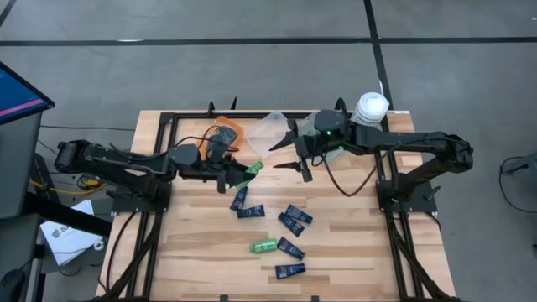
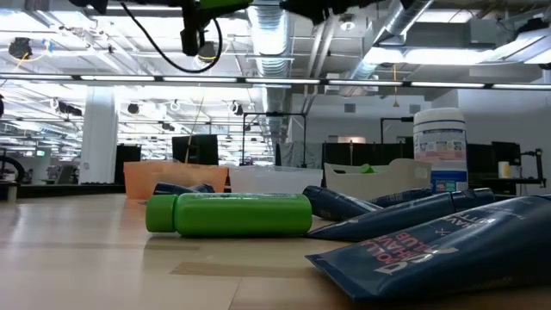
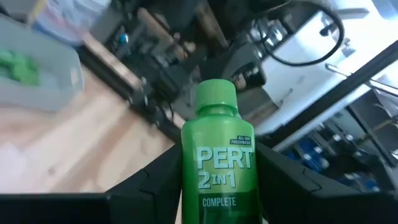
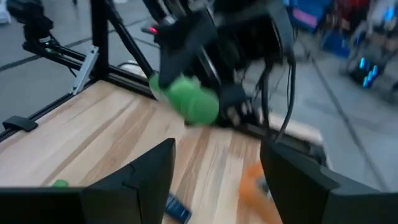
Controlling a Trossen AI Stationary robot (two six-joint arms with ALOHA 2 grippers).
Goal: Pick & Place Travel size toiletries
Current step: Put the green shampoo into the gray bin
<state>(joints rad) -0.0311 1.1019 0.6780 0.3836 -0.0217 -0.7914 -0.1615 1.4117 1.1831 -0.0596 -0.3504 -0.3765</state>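
Above the table's far half, the left gripper (image 1: 243,174) grasps a green bottle (image 3: 217,158).

Its fingers close on the bottle's sides, cap pointing outward, raised off the wood near the orange bin (image 1: 226,132). The clear bin (image 1: 273,130) sits just beside the orange one and looks empty; what the orange one holds cannot be told. The right gripper (image 1: 295,155) hangs with fingers spread and nothing between them, near the clear bin. On the table remain another green bottle (image 1: 264,246) and several navy tubes (image 1: 291,221). A white jar (image 1: 370,107) stands at the far right corner.
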